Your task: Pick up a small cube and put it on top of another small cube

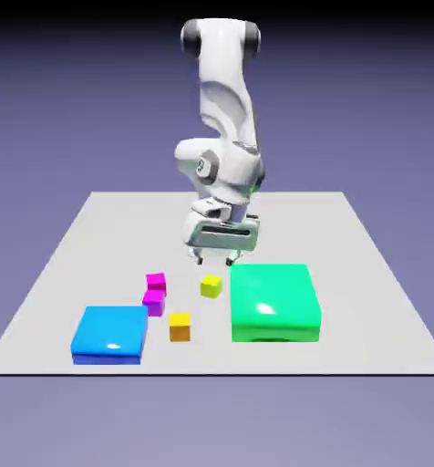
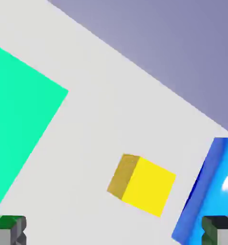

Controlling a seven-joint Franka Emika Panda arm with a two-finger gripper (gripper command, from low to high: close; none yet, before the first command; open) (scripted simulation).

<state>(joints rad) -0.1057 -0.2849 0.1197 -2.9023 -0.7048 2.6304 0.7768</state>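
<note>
1. While hovering above the surface [image 1: 120, 237], near the middle of the exterior view, shows with fingertips set wide apart: the hand [image 1: 217, 262].
2. In the exterior view, left of centre in the lower half, can see the hot-pink cube [image 1: 156, 284], resting on the surface, partly hidden by the purple cube [image 1: 153, 304] just below in the frame. Cannot tell whether touching.
3. Near the middle, just below the hand in the frame, can see the yellow cube [image 1: 211, 286]; lower, left of centre, the orange cube [image 1: 180, 327].
4. At lower left of the exterior view, can see the blue block [image 1: 111, 333]; at lower right of centre, the green block [image 1: 273, 296].
5. In the hand view, can see a yellow-topped cube [image 2: 148, 186] below centre, between green at left and blue at lower right.
</note>
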